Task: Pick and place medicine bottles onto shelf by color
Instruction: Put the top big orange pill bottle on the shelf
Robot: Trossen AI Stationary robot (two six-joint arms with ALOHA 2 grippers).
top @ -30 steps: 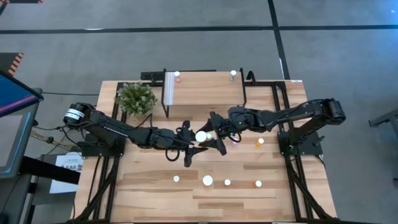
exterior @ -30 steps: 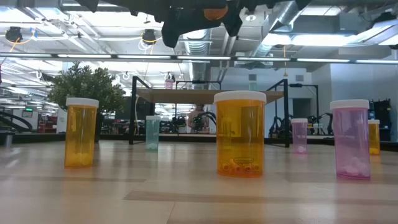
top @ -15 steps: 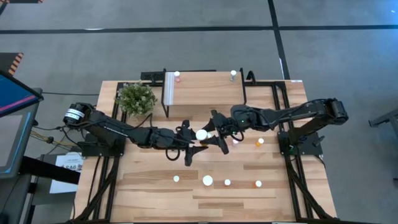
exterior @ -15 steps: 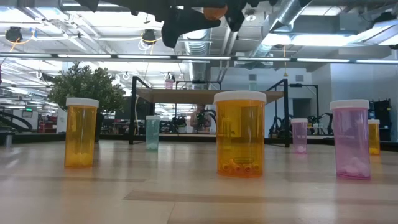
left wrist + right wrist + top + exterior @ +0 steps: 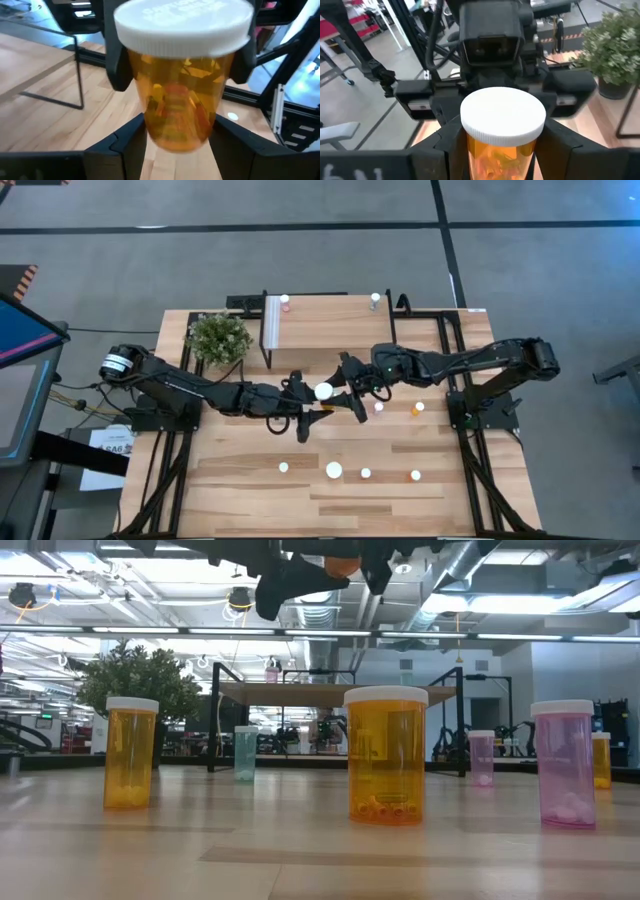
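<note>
Starting at the left: got a little potted plant by the shelf. Up on that shelf, spotted a pink bottle at the white-strip end and a clear bottle at the other end.

Then mid-table, lifted well off the wood, found a wide orange bottle with a white cap. Gripped low on its body by the left gripper, fingers partly apart and pressed to both sides. Also pinched just under the cap by the right gripper, jaws about as wide, snug against it too. So basically clamped from both ends at once.

Further right and along the front of the table, counted six small bottles standing loose, among them an orange one by the right arm and a wider white-capped one up front.
</note>
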